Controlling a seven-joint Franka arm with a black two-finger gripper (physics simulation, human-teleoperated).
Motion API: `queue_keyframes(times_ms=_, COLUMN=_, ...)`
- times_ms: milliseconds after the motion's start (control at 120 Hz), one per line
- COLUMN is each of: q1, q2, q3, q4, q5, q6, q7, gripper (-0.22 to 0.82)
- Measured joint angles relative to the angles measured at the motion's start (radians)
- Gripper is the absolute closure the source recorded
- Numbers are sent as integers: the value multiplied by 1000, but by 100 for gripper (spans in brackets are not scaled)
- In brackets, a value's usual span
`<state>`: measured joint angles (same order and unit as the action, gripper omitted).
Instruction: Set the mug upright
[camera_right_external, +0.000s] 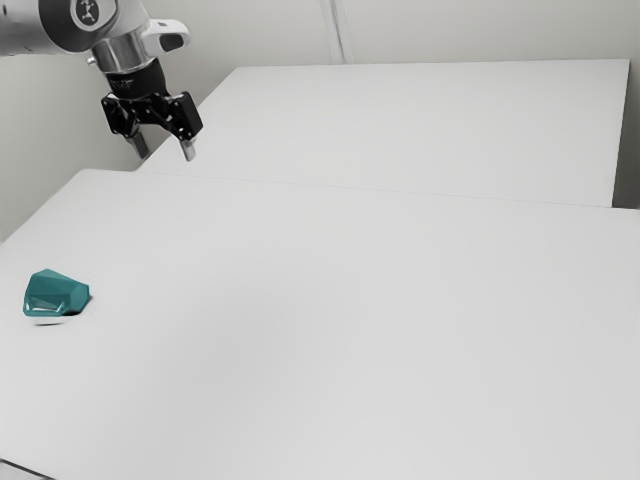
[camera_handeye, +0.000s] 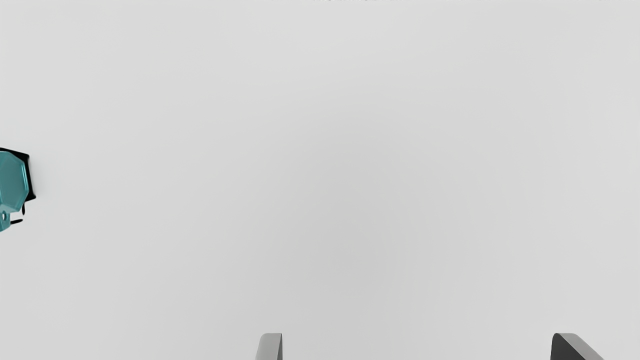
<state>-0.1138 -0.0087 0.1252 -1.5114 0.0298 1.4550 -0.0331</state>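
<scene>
Teal and faceted, that mug (camera_right_external: 56, 294) looks tipped over near the exterior view's left edge; the gripper (camera_right_external: 166, 153) hangs empty and wide open at upper left. If pinched off-centre on sloping sides, the mug could slip or roll.

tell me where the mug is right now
The mug lies on its side on the table, at the exterior view's left, lower in that view than the open gripper.
</scene>
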Motion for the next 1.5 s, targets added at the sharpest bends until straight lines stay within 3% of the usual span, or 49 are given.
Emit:
queue_keyframes(times_ms=583, q1=84, q2=-3, q3=-50, q4=-1, q5=0, q6=-4, q7=4, gripper=2)
queue_keyframes(times_ms=867, q1=187, q2=-3, q3=-50, q4=-13, q5=1, q6=-9, q7=27, gripper=2)
queue_keyframes(times_ms=1075, q1=241, q2=12, q3=10, q4=-16, q5=7, q6=-8, q7=62, gripper=2)
queue_keyframes(times_ms=1275, q1=376, q2=40, q3=9, q4=-28, q5=-9, q6=15, q7=129, gripper=2)
queue_keyframes(times_ms=1500, q1=639, q2=82, q3=8, q4=-61, q5=-93, q6=94, q7=268, gripper=2)
